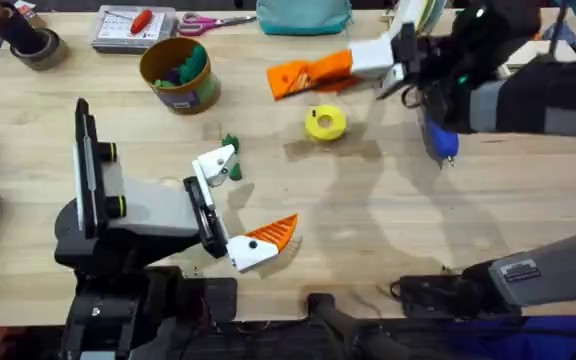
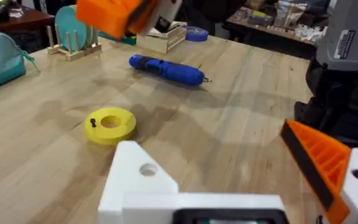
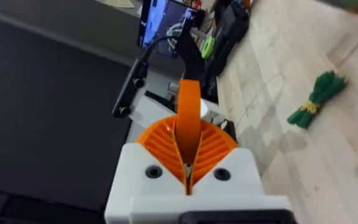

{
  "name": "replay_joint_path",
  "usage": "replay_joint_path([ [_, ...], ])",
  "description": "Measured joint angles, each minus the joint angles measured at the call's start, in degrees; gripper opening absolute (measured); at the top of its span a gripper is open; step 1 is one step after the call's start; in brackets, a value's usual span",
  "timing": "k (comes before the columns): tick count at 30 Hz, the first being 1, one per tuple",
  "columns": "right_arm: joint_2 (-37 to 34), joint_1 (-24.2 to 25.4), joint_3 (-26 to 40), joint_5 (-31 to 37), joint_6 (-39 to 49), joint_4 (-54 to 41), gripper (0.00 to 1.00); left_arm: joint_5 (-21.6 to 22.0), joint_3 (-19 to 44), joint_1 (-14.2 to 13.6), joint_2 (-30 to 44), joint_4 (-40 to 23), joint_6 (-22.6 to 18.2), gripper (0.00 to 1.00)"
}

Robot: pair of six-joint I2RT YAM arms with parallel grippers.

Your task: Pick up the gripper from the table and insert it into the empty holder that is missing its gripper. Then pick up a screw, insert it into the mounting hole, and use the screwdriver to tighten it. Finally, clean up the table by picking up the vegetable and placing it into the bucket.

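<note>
Right gripper [image 3: 188, 163] pinching the orange gripper [image 3: 189, 118]; left arm's empty holder [image 2: 138, 177] unfilled.

Overhead: right gripper upper middle of frame, pads pressed on the orange piece. Left gripper [image 1: 240, 205] lower centre, spread wide, one white finger bare, the other with an orange pad. Vegetable [image 1: 230, 145] just beside the bare finger. Screwdriver [image 1: 440, 140] at right, partly under the right arm. Yellow ring [image 1: 325, 122] centre. Bucket [image 1: 176, 75] upper left, some green items inside.
</note>
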State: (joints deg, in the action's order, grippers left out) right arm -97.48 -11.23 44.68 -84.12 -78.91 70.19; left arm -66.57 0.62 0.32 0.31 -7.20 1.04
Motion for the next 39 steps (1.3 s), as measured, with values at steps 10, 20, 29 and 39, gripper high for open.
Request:
replay_joint_path([
  [10, -0.3, -1.1, -8.7, 0.0, -0.8, 1.2, 0.010, 0.0, 0.0, 0.0, 0.0, 0.0, 0.0, 0.986],
  [20, -0.3, -2.5, -9.3, -2.3, -0.8, 1.4, 0.010, 0.0, 0.0, 0.0, 0.0, 0.0, 0.0, 0.986],
  [29, -0.3, -4.3, -9.3, -3.1, -0.9, 1.4, 0.010, 0.0, 0.0, 0.0, 0.0, 0.0, 0.0, 0.985],
  [39, 3.9, -5.9, -11.7, -2.0, -1.9, 1.5, 0.010, 0.0, 0.0, 0.0, 0.0, 0.0, 0.0, 0.986],
])
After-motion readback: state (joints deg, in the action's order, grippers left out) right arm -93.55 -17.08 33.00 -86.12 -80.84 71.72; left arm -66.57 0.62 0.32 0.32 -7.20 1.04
